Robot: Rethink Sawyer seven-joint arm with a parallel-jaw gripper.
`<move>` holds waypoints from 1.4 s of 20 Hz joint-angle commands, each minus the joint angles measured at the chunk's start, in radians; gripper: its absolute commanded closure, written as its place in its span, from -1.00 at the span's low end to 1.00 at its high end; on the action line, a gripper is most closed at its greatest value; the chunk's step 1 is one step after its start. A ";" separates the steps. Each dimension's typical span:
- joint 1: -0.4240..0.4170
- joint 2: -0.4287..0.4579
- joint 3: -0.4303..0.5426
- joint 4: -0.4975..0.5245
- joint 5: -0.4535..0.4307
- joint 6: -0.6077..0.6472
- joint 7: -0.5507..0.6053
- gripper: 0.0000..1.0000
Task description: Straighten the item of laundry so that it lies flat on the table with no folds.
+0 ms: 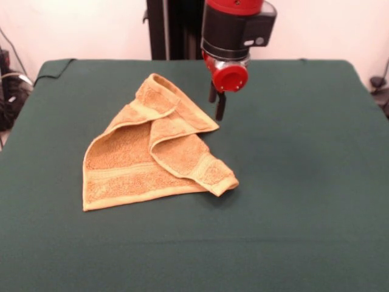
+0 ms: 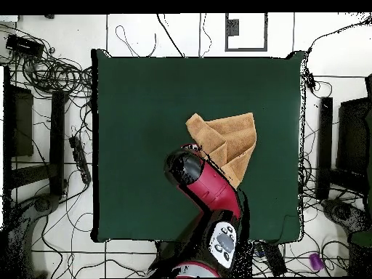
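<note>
green cloth covers the table (image 1: 304, 201), bare along its near side in the front view. mid-table, a little left of centre, lies the towel (image 1: 130, 167): near edge flat, but two corners are folded in over the middle, one flap running to a doubled tip at the right, another rising to a peak at the far end. beyond it the gripper (image 1: 217, 103) hangs just past the towel's far-right edge, fingers apart, holding nothing. judged step: lining up on a folded edge. next move calls for pinching the top flap only and drawing it outward, right and away, without dragging the layer beneath.
</note>
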 commanded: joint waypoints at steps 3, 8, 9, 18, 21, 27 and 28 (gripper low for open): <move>-0.018 0.040 0.152 0.064 0.002 -0.026 0.153 -1.00; -0.045 0.039 0.171 0.090 -0.013 -0.078 0.129 -1.00; -0.047 0.038 0.169 0.090 -0.018 -0.080 0.126 -1.00; -0.122 0.037 0.211 0.123 -0.091 -0.169 0.083 -1.00; -0.135 0.032 0.217 0.132 -0.116 -0.178 0.088 -1.00; -0.157 0.041 0.246 0.140 -0.144 -0.220 0.127 -1.00; -0.161 0.050 0.259 0.140 -0.144 -0.241 0.141 -1.00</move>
